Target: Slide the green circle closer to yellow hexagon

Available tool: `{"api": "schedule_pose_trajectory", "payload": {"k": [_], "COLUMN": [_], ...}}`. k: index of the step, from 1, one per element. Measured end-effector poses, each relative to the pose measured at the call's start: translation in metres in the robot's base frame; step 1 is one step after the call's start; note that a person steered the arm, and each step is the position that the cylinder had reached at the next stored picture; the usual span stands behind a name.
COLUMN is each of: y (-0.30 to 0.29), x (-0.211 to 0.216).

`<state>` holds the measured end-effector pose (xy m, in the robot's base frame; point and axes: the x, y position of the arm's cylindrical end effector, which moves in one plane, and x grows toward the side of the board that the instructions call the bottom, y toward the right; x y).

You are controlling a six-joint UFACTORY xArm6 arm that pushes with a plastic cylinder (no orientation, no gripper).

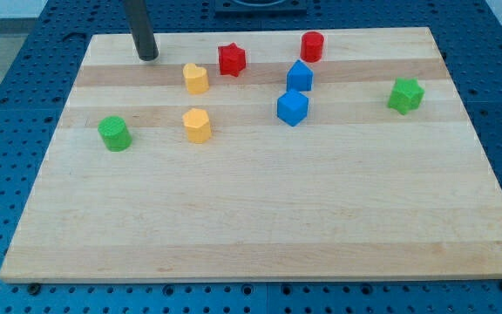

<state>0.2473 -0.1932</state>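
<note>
The green circle [114,133] is a short green cylinder near the board's left edge. The yellow hexagon [197,125] stands to its right, about a hand's width away. My tip [148,57] rests on the board near the top left, above and to the right of the green circle and left of the yellow heart [196,78]. The tip touches no block.
A red star [232,59] and a red cylinder [312,45] sit near the top edge. Two blue blocks [299,76] [292,107] stand in the upper middle. A green star [405,95] is at the right. The wooden board [260,227] lies on a blue perforated table.
</note>
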Motion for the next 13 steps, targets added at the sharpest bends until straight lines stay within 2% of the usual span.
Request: {"api": "schedule_pose_trajectory", "payload": {"k": [1, 2, 4, 6, 7, 9, 10, 11, 12, 13], "y": [-0.011, -0.041, -0.110, -0.030, -0.024, -0.004, -0.004, -0.017, -0.066, -0.085], "x": [-0.001, -0.032, -0.048, 0.025, 0.062, 0.162, 0.191, 0.203, 0.198, 0.202]}}
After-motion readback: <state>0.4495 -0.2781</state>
